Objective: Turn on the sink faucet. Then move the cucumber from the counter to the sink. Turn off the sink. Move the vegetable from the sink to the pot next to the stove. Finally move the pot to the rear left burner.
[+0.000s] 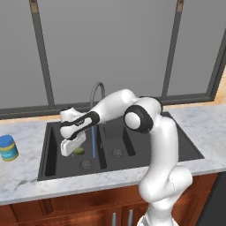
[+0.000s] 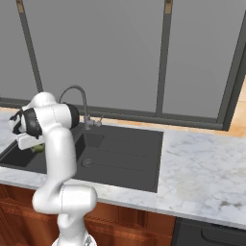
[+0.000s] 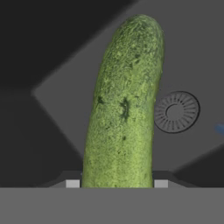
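My gripper (image 1: pixel 74 148) is shut on the cucumber (image 1: pixel 79 151), a dark green curved vegetable, and holds it low inside the left bowl of the dark sink (image 1: pixel 47 152). In the hand view the cucumber (image 3: pixel 124 105) rises between the finger tips of the gripper (image 3: pixel 117 183), above the basin floor and its round drain (image 3: pixel 176 112). The grey gooseneck faucet (image 1: pixel 97 89) stands behind the sink, and a thin blue rod-like object is in the sink. From the right base view the faucet (image 2: pixel 78 92) and a bit of cucumber (image 2: pixel 37 149) show beside my arm. The pot and stove are out of view.
A blue-lidded jar (image 1: pixel 8 148) stands on the marble counter (image 1: pixel 201 128) left of the sink. The sink's right bowl and drainboard (image 2: pixel 129 149) lie beside my arm. Windows run behind the counter. More counter (image 2: pixel 202 173) stretches to the right.
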### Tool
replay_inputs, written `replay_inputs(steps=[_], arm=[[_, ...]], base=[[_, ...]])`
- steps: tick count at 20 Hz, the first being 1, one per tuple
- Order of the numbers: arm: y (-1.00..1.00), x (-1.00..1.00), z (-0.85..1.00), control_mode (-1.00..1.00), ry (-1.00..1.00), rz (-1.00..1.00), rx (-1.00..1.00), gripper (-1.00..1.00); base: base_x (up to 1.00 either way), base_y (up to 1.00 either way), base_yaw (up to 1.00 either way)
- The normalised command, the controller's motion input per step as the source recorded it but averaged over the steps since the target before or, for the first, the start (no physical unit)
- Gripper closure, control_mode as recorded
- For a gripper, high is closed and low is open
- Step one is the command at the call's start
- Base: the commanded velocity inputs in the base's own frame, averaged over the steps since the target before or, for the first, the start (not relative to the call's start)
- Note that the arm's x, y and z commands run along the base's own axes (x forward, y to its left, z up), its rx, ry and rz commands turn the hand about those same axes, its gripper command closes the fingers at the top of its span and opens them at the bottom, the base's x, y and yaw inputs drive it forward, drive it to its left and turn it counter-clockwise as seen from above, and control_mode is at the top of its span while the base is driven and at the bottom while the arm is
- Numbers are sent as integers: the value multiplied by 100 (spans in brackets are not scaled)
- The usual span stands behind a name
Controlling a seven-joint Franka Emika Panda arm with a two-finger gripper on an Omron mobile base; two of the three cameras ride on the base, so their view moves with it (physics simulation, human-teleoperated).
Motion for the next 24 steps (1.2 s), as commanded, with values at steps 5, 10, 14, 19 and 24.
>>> replay_inputs(steps=[5,10,14,19,24], arm=[[8,22,-20,-100,0,-7,-5,100],[2,30,-22,-100,0,-9,-2,100],[14,28,-24,-100,0,-10,-3,100],[20,18,-32,-100,0,-9,-6,100],[16,23,-33,-100,0,-9,-5,100]], base=[[0,0,0],[0,0,0],[0,0,0],[0,0,0],[0,0,0]])
